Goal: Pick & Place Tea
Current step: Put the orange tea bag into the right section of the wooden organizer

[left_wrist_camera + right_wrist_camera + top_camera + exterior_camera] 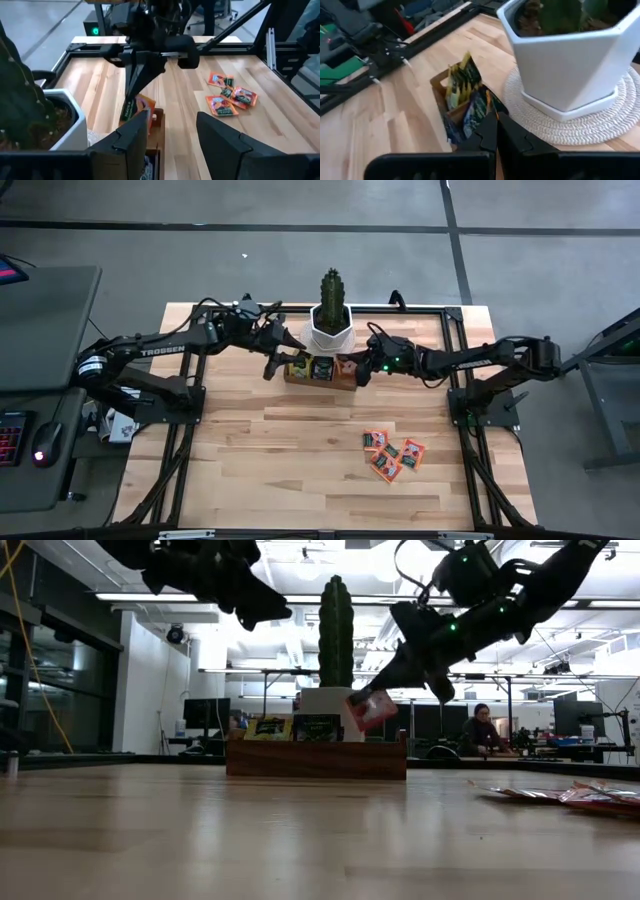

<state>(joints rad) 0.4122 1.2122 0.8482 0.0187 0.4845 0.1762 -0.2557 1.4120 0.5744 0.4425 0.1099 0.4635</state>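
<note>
The brown wooden tray (320,381) stands before a white cactus pot (330,328). It holds yellow-green sachets (461,80) and dark blue sachets (476,111), standing on edge. My right gripper (358,370) hovers over the tray's right end, shut on an orange-red tea sachet (372,710). My left gripper (283,358) hangs open above the tray's left end and touches nothing; the left wrist view looks past it (172,134) at the right gripper. Several more orange-red sachets (392,452) lie flat on the table toward its near right. My right gripper pinches the orange-red sachet between its two fingers by the upper edge (136,98). The fingers (400,670) come slanting down from the table's right. The sachet hangs tilted below them, lifted clear just above the tray's right end (385,755).
The cactus in its pot (336,630) sits on a woven mat (580,125) right behind the tray. A black frame (465,380) runs along the table's edges. Bare wood lies between the tray and the near edge. A person (482,730) sits in the room behind.
</note>
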